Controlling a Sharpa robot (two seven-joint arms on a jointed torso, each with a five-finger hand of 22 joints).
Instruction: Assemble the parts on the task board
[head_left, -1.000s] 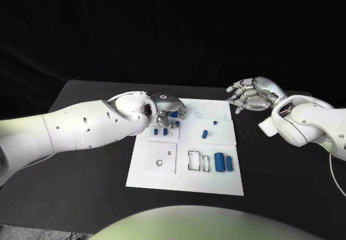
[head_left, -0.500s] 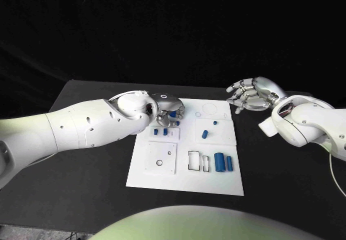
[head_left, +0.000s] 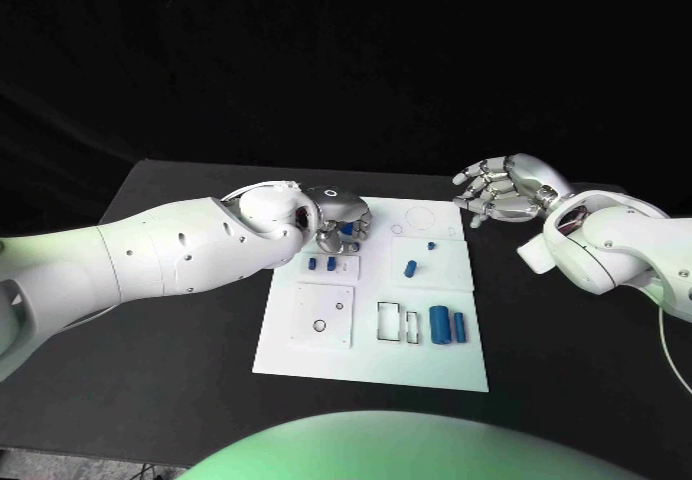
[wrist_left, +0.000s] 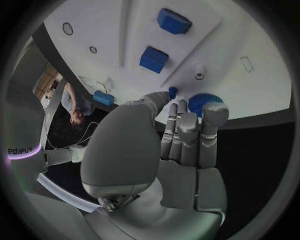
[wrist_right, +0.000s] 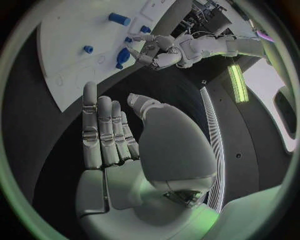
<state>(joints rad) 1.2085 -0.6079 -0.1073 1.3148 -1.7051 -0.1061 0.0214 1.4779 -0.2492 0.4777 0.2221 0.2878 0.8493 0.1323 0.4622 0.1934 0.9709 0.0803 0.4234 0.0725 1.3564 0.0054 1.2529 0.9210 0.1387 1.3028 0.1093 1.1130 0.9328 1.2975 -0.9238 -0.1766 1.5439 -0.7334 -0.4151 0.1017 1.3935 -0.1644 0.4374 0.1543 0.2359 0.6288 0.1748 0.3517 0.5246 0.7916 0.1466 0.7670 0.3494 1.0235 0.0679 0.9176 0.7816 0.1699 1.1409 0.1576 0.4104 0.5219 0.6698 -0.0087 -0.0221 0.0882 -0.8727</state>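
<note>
Board (head_left: 369, 345) lies mid-worktop (head_left: 173, 330); the left robot hand (head_left: 336, 218) is by a blue gear (wrist_left: 201, 102) at its far end, apparently to seat it. Right robot hand (head_left: 498, 188) hovers released beside the board.

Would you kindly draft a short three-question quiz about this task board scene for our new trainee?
1. True or false: the right hand holds a blue part.
2. Which hand is over the task board? A) left B) right C) neither
3. Fill in: two long blue cylinders lie side by side near the board's ____ edge, on the robot's right side.

Key: 1 false, it holds nothing, fingers apart. 2 A, the left hand is at the far end. 3 near.
</note>
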